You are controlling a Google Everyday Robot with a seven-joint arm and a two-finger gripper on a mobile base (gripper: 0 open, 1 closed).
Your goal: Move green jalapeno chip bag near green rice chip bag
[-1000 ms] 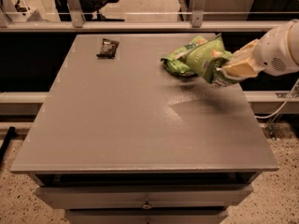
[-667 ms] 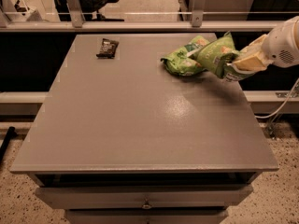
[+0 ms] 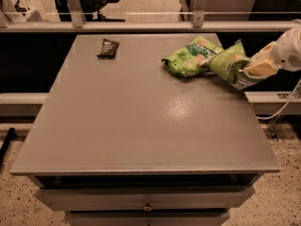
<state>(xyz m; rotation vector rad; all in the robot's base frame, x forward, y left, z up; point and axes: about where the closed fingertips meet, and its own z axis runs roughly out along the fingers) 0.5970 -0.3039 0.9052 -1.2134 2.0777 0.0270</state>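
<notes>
The green rice chip bag [image 3: 187,58], bright lime green with pale round snacks, lies on the grey table [image 3: 141,117] at the back right. The green jalapeno chip bag [image 3: 229,64], with a white edge at its bottom, hangs tilted just to the right of it, lifted at the table's right edge. My gripper [image 3: 248,71] comes in from the right and is shut on the right side of the jalapeno bag. The two bags nearly touch at their near corners.
A small dark snack bar [image 3: 108,48] lies at the back left of the table. A metal rail [image 3: 141,26] runs behind the table. A drawer front [image 3: 146,199] is below the near edge. A cable [image 3: 282,109] hangs at the right.
My gripper has pulled the jalapeno bag to the right, from overlapping the rice bag to beside it at the table's right edge. The rice bag stays put.
</notes>
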